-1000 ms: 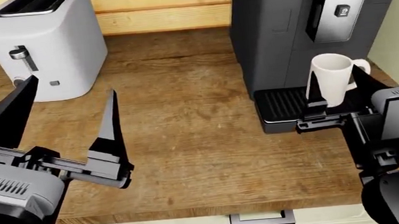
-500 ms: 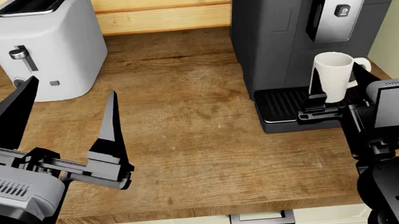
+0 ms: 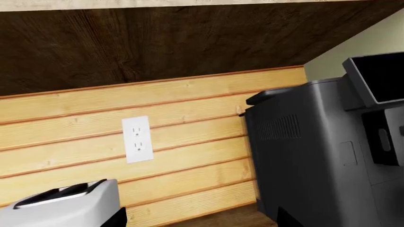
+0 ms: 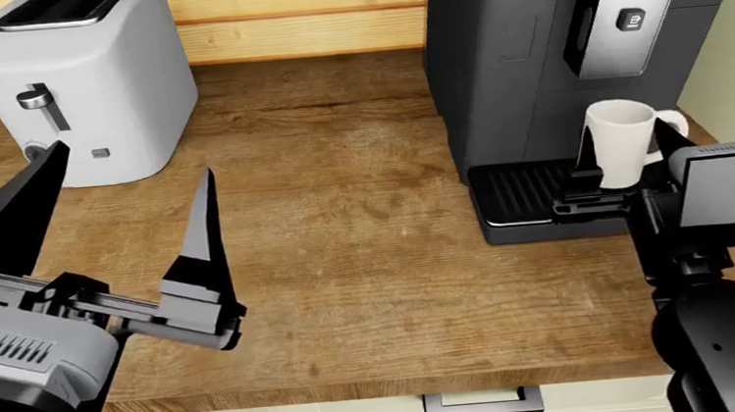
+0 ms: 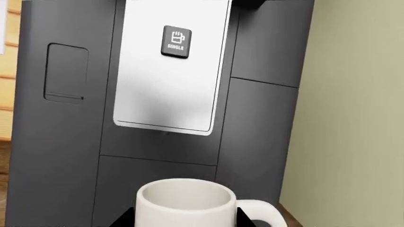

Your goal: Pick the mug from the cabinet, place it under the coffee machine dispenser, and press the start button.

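Smooth tapered white mug (image 4: 622, 143) in right pincer (image 4: 617, 178), ribbed black tray (image 4: 519, 192)

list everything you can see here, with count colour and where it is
mug: 1, white, over the ribbed tray, below the dispenser, between the right gripper's fingers
coffee machine dispenser: 1, silver with a dark button, on the machine's front
coffee machine: 1, dark grey, right on the counter
toaster: 1, white, back left
counter: 1, brown wood
wall outlet: 1, white, plank wall
left gripper: 1, black, open, above the counter's left
right gripper: 1, black, at the mug
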`<state>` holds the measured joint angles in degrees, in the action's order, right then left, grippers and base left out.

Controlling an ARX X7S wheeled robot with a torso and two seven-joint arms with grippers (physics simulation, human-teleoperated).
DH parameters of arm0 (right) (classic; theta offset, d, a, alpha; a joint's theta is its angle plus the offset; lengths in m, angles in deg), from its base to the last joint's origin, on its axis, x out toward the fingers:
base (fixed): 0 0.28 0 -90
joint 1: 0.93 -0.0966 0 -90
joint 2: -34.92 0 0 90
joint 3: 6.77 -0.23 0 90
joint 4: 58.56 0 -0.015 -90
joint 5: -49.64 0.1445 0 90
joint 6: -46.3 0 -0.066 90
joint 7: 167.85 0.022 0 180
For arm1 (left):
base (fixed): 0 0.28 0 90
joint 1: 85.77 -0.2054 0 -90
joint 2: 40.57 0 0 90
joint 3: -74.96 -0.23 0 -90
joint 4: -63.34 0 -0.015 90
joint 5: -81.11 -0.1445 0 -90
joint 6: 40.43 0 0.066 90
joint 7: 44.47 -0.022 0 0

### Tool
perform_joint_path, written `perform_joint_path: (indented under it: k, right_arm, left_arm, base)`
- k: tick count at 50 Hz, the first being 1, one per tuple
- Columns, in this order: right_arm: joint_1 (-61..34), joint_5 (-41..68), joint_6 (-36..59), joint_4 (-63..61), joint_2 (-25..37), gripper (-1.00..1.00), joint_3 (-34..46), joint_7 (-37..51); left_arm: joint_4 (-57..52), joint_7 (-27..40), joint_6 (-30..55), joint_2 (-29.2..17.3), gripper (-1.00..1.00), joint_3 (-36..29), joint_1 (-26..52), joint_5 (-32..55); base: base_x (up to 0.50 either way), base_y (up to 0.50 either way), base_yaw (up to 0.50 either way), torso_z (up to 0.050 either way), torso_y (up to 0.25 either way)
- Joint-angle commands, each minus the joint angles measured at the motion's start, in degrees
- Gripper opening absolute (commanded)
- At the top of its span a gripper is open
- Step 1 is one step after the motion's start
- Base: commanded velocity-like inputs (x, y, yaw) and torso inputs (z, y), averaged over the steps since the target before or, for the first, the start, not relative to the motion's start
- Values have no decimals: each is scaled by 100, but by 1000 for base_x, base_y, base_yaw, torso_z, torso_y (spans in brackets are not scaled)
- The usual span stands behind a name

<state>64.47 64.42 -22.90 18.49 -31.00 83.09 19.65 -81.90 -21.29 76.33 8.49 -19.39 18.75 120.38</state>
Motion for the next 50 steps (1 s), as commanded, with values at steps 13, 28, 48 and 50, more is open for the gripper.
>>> perform_joint_path:
  k: [13,28,48,50]
  right_arm:
    - [-206,-106,-159,241,-103,-100,193,-139]
    - [-227,-220,-282,493,-77,-100,179,-48]
    - [-553,-294,-430,1071,-165,-100,375,-128]
    - [-553,-298,-438,1082,-162,-100,374,-121]
  left_arm:
    - [43,25,-69,-39,100,-58,6,-13]
    - [-27,97,-121,-111,100,3,-98,39]
    - [-39,127,-178,-166,100,-30,-97,77]
    - [-38,132,-184,-170,100,-35,-98,74]
  base:
    - [0,0,0,0,0]
    - [0,0,0,0,1]
    - [7,0,3,1,0]
    - [12,0,8,0,0]
